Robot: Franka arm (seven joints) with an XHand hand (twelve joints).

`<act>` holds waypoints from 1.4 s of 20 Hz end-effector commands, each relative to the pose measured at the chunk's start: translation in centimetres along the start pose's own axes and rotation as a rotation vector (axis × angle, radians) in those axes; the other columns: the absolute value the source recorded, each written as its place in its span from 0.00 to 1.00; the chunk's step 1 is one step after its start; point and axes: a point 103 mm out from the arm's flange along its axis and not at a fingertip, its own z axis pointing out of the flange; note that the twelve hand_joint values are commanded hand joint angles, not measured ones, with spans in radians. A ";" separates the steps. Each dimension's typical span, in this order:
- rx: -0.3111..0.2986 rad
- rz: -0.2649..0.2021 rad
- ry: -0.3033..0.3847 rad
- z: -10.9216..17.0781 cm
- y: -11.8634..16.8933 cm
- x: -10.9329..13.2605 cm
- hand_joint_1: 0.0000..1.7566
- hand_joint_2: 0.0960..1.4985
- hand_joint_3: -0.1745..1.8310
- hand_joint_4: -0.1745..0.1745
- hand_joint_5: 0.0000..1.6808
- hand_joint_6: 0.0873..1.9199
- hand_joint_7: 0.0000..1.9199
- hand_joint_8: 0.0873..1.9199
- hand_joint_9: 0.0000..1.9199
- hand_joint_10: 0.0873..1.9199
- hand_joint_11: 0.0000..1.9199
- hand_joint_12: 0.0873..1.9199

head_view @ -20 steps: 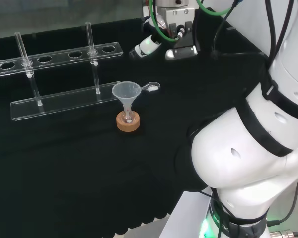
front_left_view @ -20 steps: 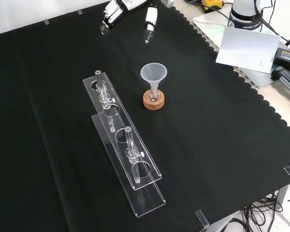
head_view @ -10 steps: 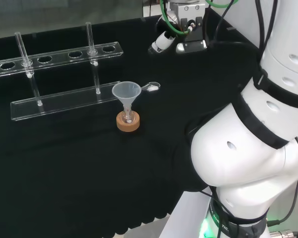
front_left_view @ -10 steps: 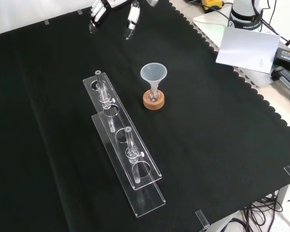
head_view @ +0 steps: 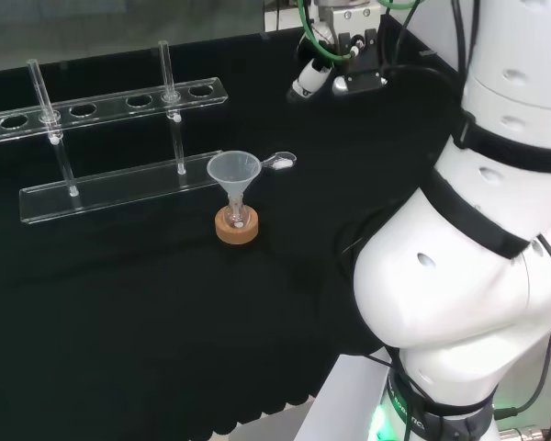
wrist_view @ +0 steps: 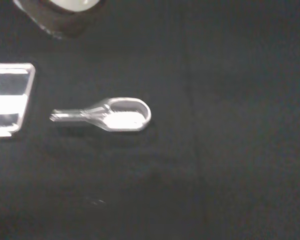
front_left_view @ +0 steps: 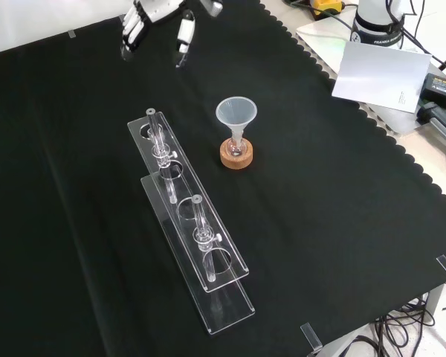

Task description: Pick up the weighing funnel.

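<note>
While the hand [front_left_view: 156, 9] hangs up in the air w/ nothing in it, its fingers [front_left_view: 131, 30] are straight and spread wide from the thumb [front_left_view: 184, 33]. In the front view the hand is at about 11 o'clock from the funnel [front_left_view: 236, 114], well apart. In the head view it is at about 1 o'clock from the funnel, also well apart.

The weighing funnel [head_view: 280, 162] lies flat on the black cloth [head_view: 119, 303]. In the head view it is at about 2 o'clock from the funnel's rim, just beside it, and at about 6 o'clock from the hand, w/ bare cloth in between. In the wrist view its short stem points at the end of the clear rack [wrist_view: 7, 100], not touching it.

The funnel stands mouth up in a small flask on a cork ring [front_left_view: 236, 155]. The rack is at about 7 o'clock from it in the front view and 10 o'clock in the head view, and holds 2 thin glass tubes [head_view: 39, 87].
</note>
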 end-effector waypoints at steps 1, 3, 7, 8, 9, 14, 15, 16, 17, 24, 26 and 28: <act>0.091 -0.071 -0.069 4.8 4.9 -0.9 0.47 0.51 0.10 0.48 0.28 0.00 0.15 0.32 0.27 0.27 0.23 0.71; 0.095 -0.080 -0.061 5.7 5.3 -0.9 0.46 0.51 0.10 0.48 0.28 0.00 0.15 0.31 0.27 0.27 0.23 0.71; 0.108 -0.120 -0.069 7.5 6.1 -0.4 0.46 0.51 0.10 0.48 0.28 0.00 0.15 0.31 0.26 0.27 0.22 0.71; 0.108 -0.126 -0.070 7.9 6.3 -0.3 0.46 0.51 0.10 0.48 0.28 0.00 0.15 0.31 0.26 0.27 0.22 0.71; 0.110 -0.132 -0.071 8.3 6.5 -0.2 0.46 0.51 0.10 0.48 0.28 0.00 0.15 0.31 0.26 0.27 0.22 0.71; 0.129 -0.179 -0.090 9.8 7.2 0.8 0.47 0.50 0.10 0.49 0.28 0.00 0.15 0.31 0.27 0.27 0.22 0.72; 0.137 -0.184 -0.089 10.1 7.3 1.0 0.47 0.50 0.10 0.50 0.28 0.00 0.15 0.31 0.27 0.27 0.22 0.72; 0.147 -0.189 -0.091 10.3 7.4 1.1 0.47 0.50 0.10 0.50 0.28 0.00 0.15 0.31 0.27 0.27 0.21 0.72; 0.151 -0.195 -0.087 10.6 7.4 1.0 0.47 0.50 0.10 0.50 0.28 0.00 0.15 0.31 0.27 0.27 0.21 0.72; 0.138 -0.219 -0.154 11.5 8.0 1.9 0.47 0.49 0.10 0.50 0.28 0.00 0.14 0.31 0.26 0.27 0.20 0.72; 0.134 -0.219 -0.170 11.6 8.2 2.2 0.48 0.49 0.10 0.50 0.28 0.00 0.14 0.31 0.26 0.27 0.20 0.72; 0.131 -0.219 -0.174 11.9 8.3 2.4 0.48 0.49 0.10 0.50 0.28 0.00 0.14 0.31 0.26 0.27 0.20 0.72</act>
